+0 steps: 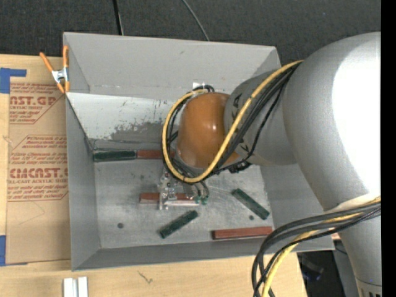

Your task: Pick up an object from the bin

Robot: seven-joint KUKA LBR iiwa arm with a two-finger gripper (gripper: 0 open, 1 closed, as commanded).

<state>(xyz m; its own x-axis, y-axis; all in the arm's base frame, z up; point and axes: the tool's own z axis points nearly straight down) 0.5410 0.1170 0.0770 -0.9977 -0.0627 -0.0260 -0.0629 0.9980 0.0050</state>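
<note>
Gripper low at frame centre over red-brown stick; jaw state unclear. Stick likely light, rigid, thin; grip across mid-length.

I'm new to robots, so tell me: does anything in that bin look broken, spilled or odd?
Nothing looks broken or spilled. Slim dark green sticks and reddish-brown sticks lie loose at mixed angles in the grey metal bin. The claw is low over one reddish-brown stick near the middle.
</note>
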